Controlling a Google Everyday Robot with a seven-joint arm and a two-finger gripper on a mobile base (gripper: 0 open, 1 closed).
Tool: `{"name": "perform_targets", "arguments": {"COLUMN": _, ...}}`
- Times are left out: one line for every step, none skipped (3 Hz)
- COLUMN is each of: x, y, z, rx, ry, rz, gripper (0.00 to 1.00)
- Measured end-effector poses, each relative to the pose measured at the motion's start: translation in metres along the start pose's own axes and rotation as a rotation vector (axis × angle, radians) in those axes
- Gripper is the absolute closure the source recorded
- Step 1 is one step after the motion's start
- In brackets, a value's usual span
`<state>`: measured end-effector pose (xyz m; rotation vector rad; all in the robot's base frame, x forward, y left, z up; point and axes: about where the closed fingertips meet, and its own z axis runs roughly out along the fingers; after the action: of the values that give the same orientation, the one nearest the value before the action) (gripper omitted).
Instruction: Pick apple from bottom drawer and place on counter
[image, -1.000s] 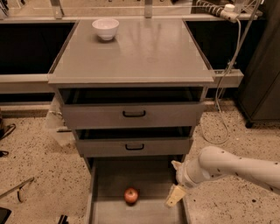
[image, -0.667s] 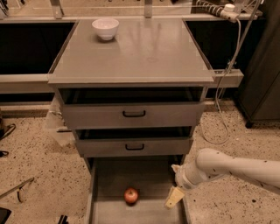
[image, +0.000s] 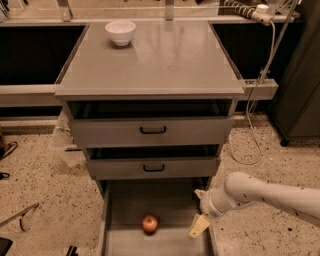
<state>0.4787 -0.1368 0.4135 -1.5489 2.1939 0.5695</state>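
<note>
Hovering by the right wall of the bottom drawer (image: 165, 205), fingers (image: 199, 227) spread and empty, our gripper (image: 200, 211) may clip that wall or knock the apple (image: 149, 223) rolling.

I saw the broad flat grey counter (image: 165, 60) well above and beyond my gripper (image: 200, 222), with a small round white bowl (image: 120, 32) on its far left corner. The gripper hung at the right wall of the deep grey metal bottom drawer (image: 125, 210), and the small round red apple (image: 149, 223) lay on that drawer's floor, near the gripper's left.
</note>
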Motion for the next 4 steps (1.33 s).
{"name": "perform_targets", "arguments": {"x": 0.018, "y": -0.016, "z": 0.042, "rx": -0.027, "ry": -0.062, "rz": 0.016, "gripper": 0.00}}
{"name": "perform_targets", "arguments": {"x": 0.043, "y": -0.037, "z": 0.100, "rx": -0.031, "ry": -0.124, "rz": 0.070, "gripper": 0.00}}
{"name": "perform_targets", "arguments": {"x": 0.065, "y": -0.043, "z": 0.166, "rx": -0.044, "ry": -0.172, "rz": 0.125, "gripper": 0.00}}
{"name": "perform_targets", "arguments": {"x": 0.064, "y": -0.042, "z": 0.170, "rx": -0.049, "ry": -0.175, "rz": 0.125, "gripper": 0.00}}
